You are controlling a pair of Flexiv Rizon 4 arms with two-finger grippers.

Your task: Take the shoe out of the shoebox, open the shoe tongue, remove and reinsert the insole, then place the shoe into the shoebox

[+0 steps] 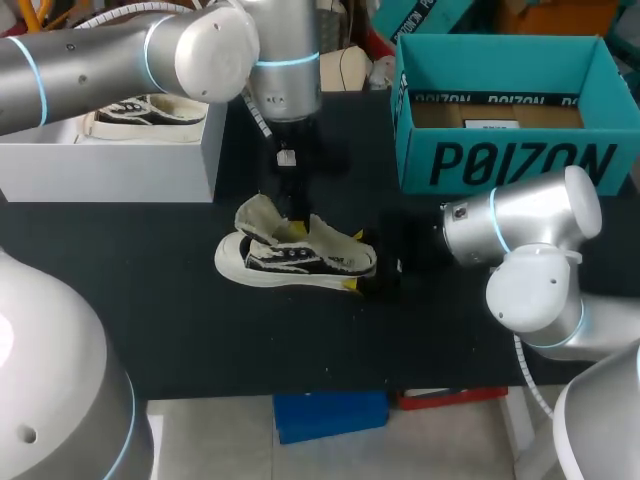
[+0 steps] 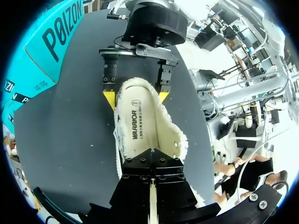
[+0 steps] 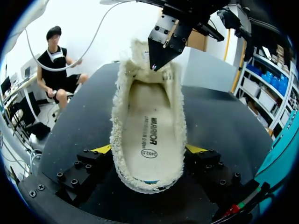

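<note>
Frayed cream shoe (image 1: 295,258) upright, insole (image 3: 148,140) inside.

Robotics lab, black table (image 1: 150,320), left arm (image 1: 100,55), right arm (image 1: 530,240), teal shoebox (image 1: 510,160)

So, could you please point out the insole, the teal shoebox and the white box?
insole (image 3: 148,133): right wrist view, its printed middle.
teal shoebox (image 1: 520,165): head view, front wall.
white box (image 1: 110,172): head view, front wall.

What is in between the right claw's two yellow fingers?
The white sneaker: its heel end sits in the right claw, with a yellow tip pressing on each side. The right wrist view shows it clearly.
</note>
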